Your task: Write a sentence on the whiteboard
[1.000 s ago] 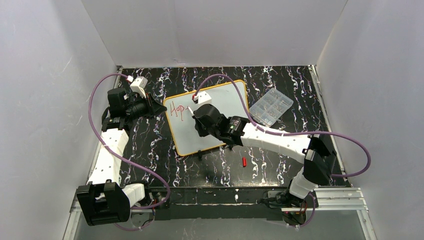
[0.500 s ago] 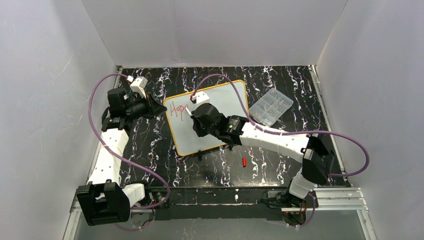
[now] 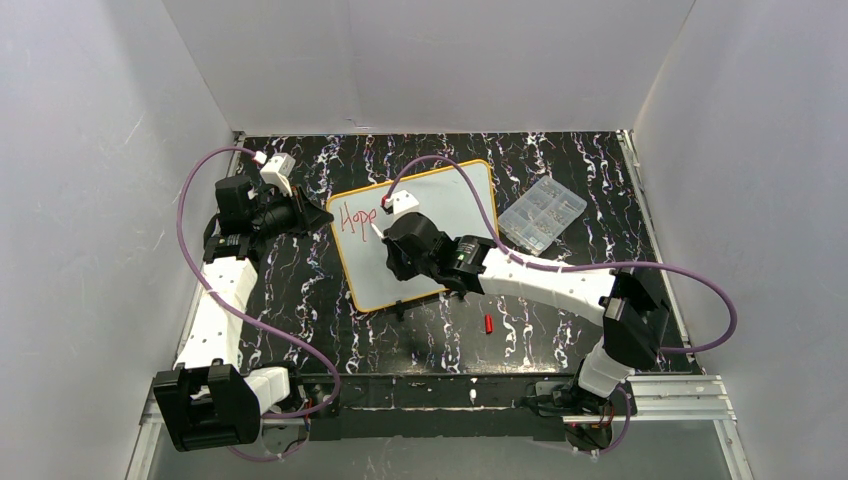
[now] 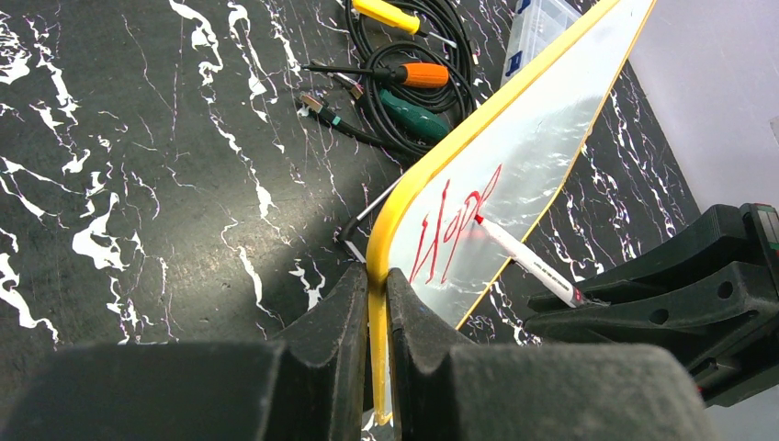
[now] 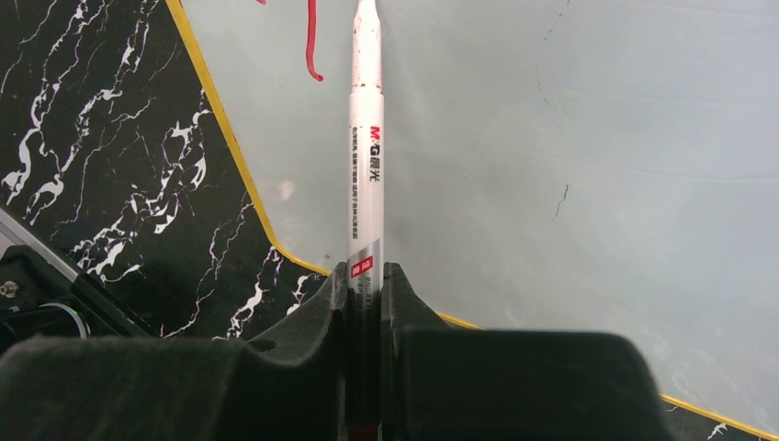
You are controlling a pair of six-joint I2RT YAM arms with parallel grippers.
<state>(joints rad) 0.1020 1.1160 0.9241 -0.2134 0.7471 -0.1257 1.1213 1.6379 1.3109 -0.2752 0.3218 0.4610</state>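
Note:
The whiteboard (image 3: 440, 215) (image 4: 542, 138) (image 5: 588, 138), white with a yellow rim, lies tilted on the black marbled table. Red letters of the sentence (image 3: 356, 217) (image 4: 457, 230) read "Hope" near its left end. My left gripper (image 3: 322, 215) (image 4: 377, 289) is shut on the board's left rim, one finger on each face. My right gripper (image 3: 392, 245) (image 5: 366, 276) is shut on a white marker (image 3: 378, 231) (image 5: 365, 147) (image 4: 528, 262). The marker's tip rests on the board just after the last red letter. A red stroke (image 5: 312, 46) shows beside the tip in the right wrist view.
A red marker cap (image 3: 489, 323) lies on the table in front of the board. A clear plastic parts box (image 3: 542, 212) sits to the board's right. Screwdrivers and a black cable (image 4: 404, 73) show under the board's far side in the left wrist view.
The red writing grew from "Hop" with a started stroke to "Hope". My right gripper and the marker shifted slightly left and nearer. The left gripper stayed still.

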